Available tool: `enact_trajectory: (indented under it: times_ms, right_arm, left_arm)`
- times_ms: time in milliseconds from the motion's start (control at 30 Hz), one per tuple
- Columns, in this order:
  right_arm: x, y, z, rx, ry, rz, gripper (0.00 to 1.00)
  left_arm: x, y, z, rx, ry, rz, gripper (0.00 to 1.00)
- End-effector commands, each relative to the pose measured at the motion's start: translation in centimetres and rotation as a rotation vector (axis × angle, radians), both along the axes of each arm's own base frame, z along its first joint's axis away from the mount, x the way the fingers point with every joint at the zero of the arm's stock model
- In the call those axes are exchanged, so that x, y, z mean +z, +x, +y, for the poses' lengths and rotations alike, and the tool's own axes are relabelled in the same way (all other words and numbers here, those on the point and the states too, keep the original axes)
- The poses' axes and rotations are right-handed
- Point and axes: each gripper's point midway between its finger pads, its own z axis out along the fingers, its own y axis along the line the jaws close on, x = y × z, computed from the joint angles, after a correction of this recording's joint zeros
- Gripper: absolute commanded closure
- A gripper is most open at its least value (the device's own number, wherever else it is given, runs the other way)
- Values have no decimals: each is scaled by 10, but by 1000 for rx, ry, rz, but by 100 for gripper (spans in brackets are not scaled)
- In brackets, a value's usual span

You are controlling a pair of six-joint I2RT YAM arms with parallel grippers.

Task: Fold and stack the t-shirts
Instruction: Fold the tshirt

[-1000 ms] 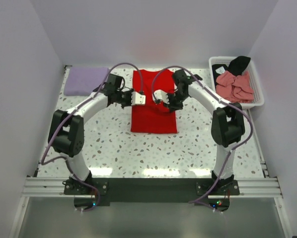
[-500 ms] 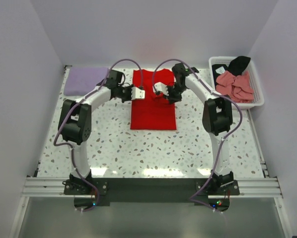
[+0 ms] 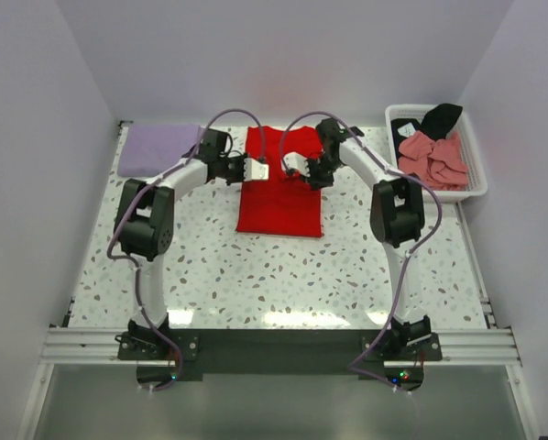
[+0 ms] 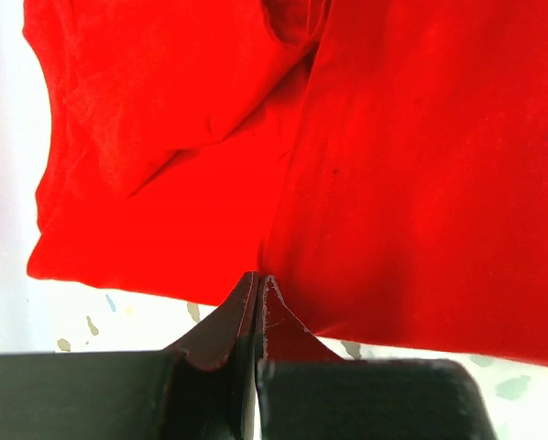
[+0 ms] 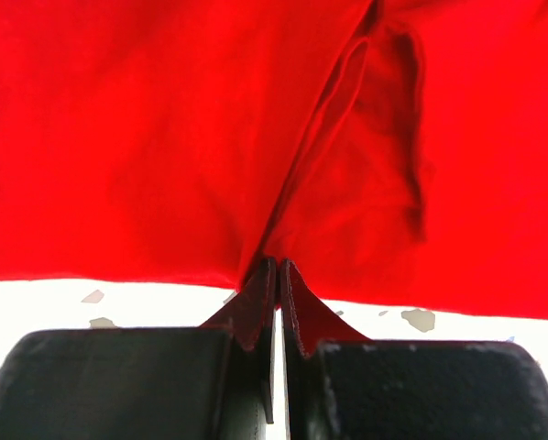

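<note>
A bright red t-shirt (image 3: 279, 206) lies partly folded at the middle back of the speckled table. My left gripper (image 3: 259, 170) is shut on its left side edge and my right gripper (image 3: 296, 165) is shut on its right side edge, both near the collar end. In the left wrist view the closed fingertips (image 4: 258, 280) pinch a crease of the red t-shirt (image 4: 421, 165). The right wrist view shows the same: tips (image 5: 279, 266) together on a fold of the red t-shirt (image 5: 146, 137). A folded pale lavender t-shirt (image 3: 155, 147) lies at the back left.
A white slatted basket (image 3: 473, 151) stands at the back right, holding a crumpled salmon-pink t-shirt (image 3: 434, 158) and a black one (image 3: 439, 117). White walls close in the table on three sides. Both arms arch inward over the table's rear half.
Both arms have stretched toward the back wall with the red t-shirt in their grip. The shirt has slid a little rearward, its near hem farther from the bases.
</note>
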Motion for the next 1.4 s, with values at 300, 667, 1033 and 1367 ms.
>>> enact_trajectory:
  times_ms: [300,667,1033,1367]
  right_arm:
    - [22,64,-8,-191,-7,-247,44]
    - [101,6,-11,-434,103,-143,39]
    - [49,-127,20,-240,17,69,59]
    - [-12,-140,15,-182,-69,71,55]
  left_arm:
    - [7,47,17,157,-9,-70,66]
    - [61,-30,33,244,-176,84,46]
    - [12,-136,14,-4,-24,190,48]
    - [-29,-151,11,-81,53,188,45]
